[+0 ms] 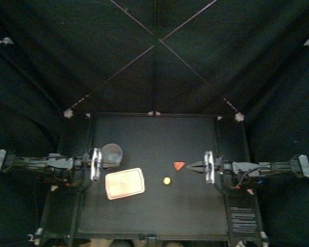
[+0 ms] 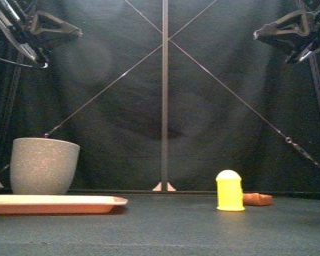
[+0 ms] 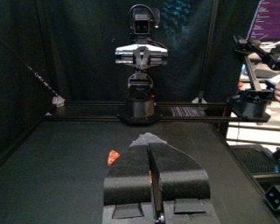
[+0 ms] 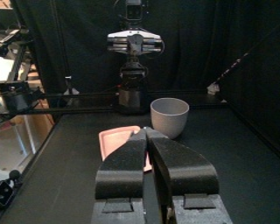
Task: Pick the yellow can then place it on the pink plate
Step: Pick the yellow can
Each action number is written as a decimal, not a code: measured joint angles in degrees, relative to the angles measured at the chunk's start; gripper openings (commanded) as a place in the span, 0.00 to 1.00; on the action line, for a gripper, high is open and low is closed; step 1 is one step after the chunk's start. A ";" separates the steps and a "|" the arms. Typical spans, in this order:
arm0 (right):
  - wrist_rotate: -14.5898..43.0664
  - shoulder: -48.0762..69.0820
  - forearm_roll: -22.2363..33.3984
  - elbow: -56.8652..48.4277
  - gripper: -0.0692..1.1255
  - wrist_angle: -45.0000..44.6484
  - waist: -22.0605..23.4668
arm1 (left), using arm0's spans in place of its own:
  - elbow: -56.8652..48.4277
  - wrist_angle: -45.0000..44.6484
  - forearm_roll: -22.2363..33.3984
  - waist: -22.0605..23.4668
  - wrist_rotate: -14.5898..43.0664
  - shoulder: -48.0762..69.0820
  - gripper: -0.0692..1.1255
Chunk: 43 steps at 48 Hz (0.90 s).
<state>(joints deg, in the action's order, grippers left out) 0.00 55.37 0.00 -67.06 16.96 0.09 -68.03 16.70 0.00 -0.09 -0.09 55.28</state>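
Note:
The yellow can (image 1: pixel 168 180) (image 2: pixel 230 190) stands upright on the table, right of the middle. The flat pink plate (image 1: pixel 125 182) (image 2: pixel 56 204) (image 4: pixel 116 134) lies a little to its left and holds nothing. My left gripper (image 1: pixel 98 165) (image 3: pixel 150 142) hangs shut and empty at the table's left side, above and behind the plate. At the right side my right gripper (image 1: pixel 207 166) (image 4: pixel 146 132) is raised, also shut and empty. Neither gripper touches anything. The can shows in neither wrist view.
A tall grey speckled cup (image 1: pixel 112 151) (image 2: pixel 45 165) (image 4: pixel 170 116) stands just behind the plate. A small red toy (image 1: pixel 180 166) (image 2: pixel 259 199) (image 3: pixel 113 156) lies behind and to the right of the can, near the right gripper.

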 measured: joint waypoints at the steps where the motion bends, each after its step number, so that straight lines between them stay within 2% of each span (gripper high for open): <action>1: 0.00 -0.18 0.00 -0.09 0.11 0.00 0.00 | -0.09 0.00 0.00 0.00 0.00 0.00 0.05; 7: 0.09 -4.57 0.18 -2.64 0.11 -0.53 0.18 | -0.09 0.00 0.00 -0.18 0.18 -0.35 0.06; 17: 1.41 -19.51 -0.97 -2.99 0.12 -1.41 1.58 | -0.97 0.00 -0.35 -0.35 0.26 -0.62 0.06; 24: 1.32 -26.89 -2.64 -2.20 0.18 1.76 1.76 | -2.99 -0.26 -0.62 -0.26 0.18 -1.93 0.06; 27: 1.32 -30.23 -3.16 -1.49 0.25 4.31 1.76 | -3.52 -0.26 -0.62 -0.18 0.18 -2.72 0.06; 34: 1.41 -37.18 -4.57 0.70 0.52 7.65 0.97 | -3.78 -0.35 -0.62 -0.09 0.18 -4.04 0.06; 35: 1.41 -38.06 -5.01 1.14 0.58 7.91 0.70 | -3.78 -0.35 -0.53 0.00 0.18 -4.04 0.06; 43: 1.49 -44.21 -10.28 3.60 0.86 8.35 -0.53 | -3.69 -0.35 -0.62 -0.09 0.18 -4.22 0.06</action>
<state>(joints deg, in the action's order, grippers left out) 1.49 11.16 -10.28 -63.46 25.31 -0.44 -71.72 16.35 -0.62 -0.18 0.09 51.06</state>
